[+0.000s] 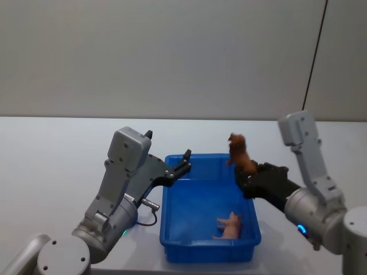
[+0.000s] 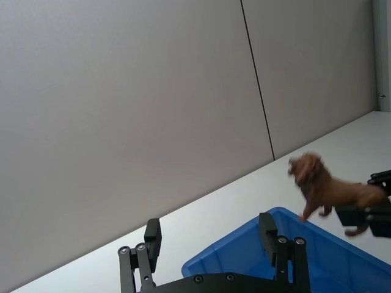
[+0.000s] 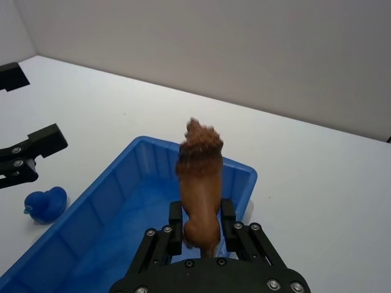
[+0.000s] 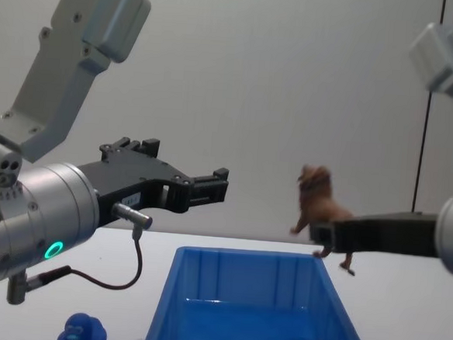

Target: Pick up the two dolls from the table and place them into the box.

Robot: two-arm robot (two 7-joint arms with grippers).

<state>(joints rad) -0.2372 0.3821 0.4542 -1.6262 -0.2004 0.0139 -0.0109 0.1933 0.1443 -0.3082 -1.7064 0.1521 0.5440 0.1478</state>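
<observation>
In the head view my right gripper [image 1: 245,173] sits right of centre, clenched on the hindquarters of the brown maned lion [image 1: 237,151]. The lion is clear of the table [image 1: 57,154] and raised above the far right corner of the blue plastic bin [image 1: 209,252], with its head uppermost and tilted toward the wall behind. In the right wrist view the two black fingers [image 3: 176,223] press against the lion's flanks, and the bin's open inside lies beneath it.

My left gripper [image 1: 183,163] hovers just left of centre in the head view, over the bin's far left corner. Its fingers are spread wide apart and touch neither the rim nor any toy. In the chest view it reaches in from the left at mid-height, well above the bin.

The pale pink figure [image 1: 230,226] lies on its side on the bin's floor, toward the lower right of the head view and near the right wall. The blue toy duck [image 4: 83,331] stands on the table just outside the bin's left wall, at the lower left of the chest view.
</observation>
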